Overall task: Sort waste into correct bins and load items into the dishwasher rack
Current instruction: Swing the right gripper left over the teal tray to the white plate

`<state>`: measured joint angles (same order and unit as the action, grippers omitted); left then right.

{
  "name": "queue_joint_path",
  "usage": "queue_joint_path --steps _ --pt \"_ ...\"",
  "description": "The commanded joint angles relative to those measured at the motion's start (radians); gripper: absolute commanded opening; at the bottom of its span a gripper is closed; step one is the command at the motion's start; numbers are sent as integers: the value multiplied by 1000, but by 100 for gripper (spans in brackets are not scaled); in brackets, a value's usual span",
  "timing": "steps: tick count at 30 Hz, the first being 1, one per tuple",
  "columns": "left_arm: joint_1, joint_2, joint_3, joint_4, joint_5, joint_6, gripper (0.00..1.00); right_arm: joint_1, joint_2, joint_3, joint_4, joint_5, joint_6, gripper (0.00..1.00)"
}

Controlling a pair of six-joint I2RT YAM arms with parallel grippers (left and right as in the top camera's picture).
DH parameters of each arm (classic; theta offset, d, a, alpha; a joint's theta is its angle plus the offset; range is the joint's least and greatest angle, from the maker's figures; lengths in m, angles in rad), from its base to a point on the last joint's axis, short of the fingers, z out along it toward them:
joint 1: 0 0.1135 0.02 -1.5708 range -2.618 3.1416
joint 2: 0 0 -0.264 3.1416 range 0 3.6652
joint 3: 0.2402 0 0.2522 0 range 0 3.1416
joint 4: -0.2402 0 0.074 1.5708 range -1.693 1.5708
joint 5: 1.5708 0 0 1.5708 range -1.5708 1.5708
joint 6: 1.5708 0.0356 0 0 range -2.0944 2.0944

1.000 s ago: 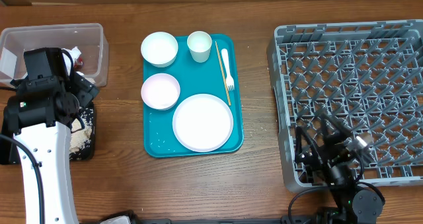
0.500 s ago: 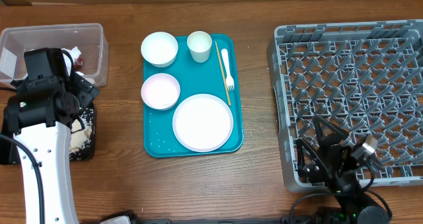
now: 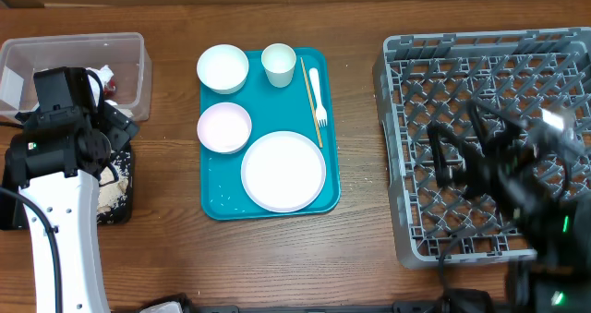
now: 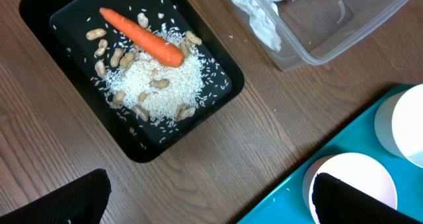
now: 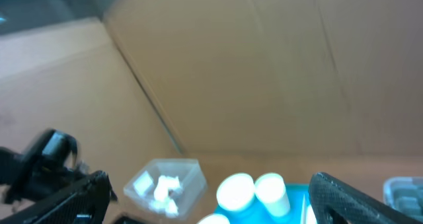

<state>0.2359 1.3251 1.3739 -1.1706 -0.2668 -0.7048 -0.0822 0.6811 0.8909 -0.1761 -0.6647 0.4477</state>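
**Waste binned, dishes not yet loaded**

L gripper is hanging open, empty, above bare table beside black tray, which is holding carrot, peanut scraps and white crumbs. Napkins are sitting in clear tub. R gripper is hovering open, empty, arm blurred over rack, which looks bare. Plate, bowls, cup and chopsticks are waiting on teal tray. Prob. only loading left.

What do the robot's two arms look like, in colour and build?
The left arm has a long white link with a black cable along it and black joint housings. The right arm is black, blurred, with a small green light. The fingers of both are black.
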Motion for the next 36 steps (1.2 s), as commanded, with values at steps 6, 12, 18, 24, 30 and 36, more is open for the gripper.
queue_joint_path --steps 6,12,18,24,30,36 --pt "1 3 20 1 -21 -17 100 283 467 422 -423 229 -326 100" --pt "1 3 20 1 -21 -17 100 588 770 583 -599 653 -368 100" --pt "1 3 20 1 -21 -17 100 676 990 599 -597 723 -370 100" --pt "1 3 20 1 -21 -17 100 677 1133 599 -649 669 -372 100" --pt "1 3 20 1 -21 -17 100 677 1216 599 -688 602 -374 100" --pt "1 3 20 1 -21 -17 100 677 1302 599 -673 573 -374 100"
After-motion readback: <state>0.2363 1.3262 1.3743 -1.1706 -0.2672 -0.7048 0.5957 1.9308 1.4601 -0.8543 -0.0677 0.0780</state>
